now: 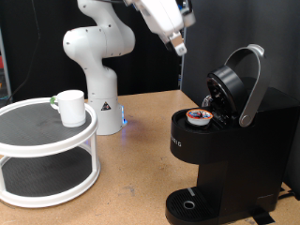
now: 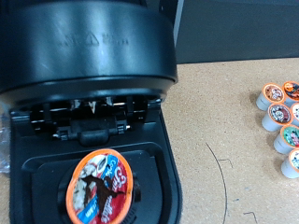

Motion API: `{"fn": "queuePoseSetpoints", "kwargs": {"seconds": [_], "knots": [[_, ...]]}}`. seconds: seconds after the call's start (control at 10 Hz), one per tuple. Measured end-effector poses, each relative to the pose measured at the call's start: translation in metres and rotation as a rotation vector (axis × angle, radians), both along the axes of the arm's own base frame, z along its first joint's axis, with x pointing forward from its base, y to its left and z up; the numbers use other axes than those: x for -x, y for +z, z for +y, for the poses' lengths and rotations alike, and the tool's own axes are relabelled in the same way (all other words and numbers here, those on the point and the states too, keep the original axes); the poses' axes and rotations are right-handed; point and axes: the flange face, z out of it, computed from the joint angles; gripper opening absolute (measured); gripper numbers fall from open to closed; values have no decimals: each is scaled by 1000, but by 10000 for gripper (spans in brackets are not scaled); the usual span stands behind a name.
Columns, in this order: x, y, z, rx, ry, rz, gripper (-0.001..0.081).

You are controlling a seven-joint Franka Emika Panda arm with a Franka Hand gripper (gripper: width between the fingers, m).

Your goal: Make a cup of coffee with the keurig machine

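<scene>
The black keurig machine [image 1: 230, 141] stands at the exterior view's right with its lid [image 1: 225, 84] swung open and its silver handle [image 1: 249, 84] raised. A pod with an orange lid [image 1: 198, 116] sits in the open brew chamber. It also shows in the wrist view [image 2: 100, 189], under the raised lid [image 2: 89, 47]. The white cup [image 1: 70, 107] stands on the top tier of a round white shelf [image 1: 28, 141] at the exterior view's left. My gripper [image 1: 176, 44] hangs high above the machine and holds nothing visible. Its fingers do not show in the wrist view.
Several spare pods [image 2: 280, 117] stand in a cluster on the wooden table [image 2: 224, 121] beside the machine. The round drip tray [image 1: 190, 203] at the machine's base has nothing on it. The robot base [image 1: 98, 94] stands behind the shelf.
</scene>
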Motion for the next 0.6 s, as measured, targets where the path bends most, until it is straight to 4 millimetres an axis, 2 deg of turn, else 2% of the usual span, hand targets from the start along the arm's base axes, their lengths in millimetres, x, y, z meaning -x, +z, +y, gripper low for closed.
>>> {"fn": "queuePoseSetpoints", "kwargs": {"seconds": [0.3, 0.6], "knots": [[-3, 38, -15, 1, 12, -13, 800], [-4, 37, -14, -7, 16, -2, 800]]}}
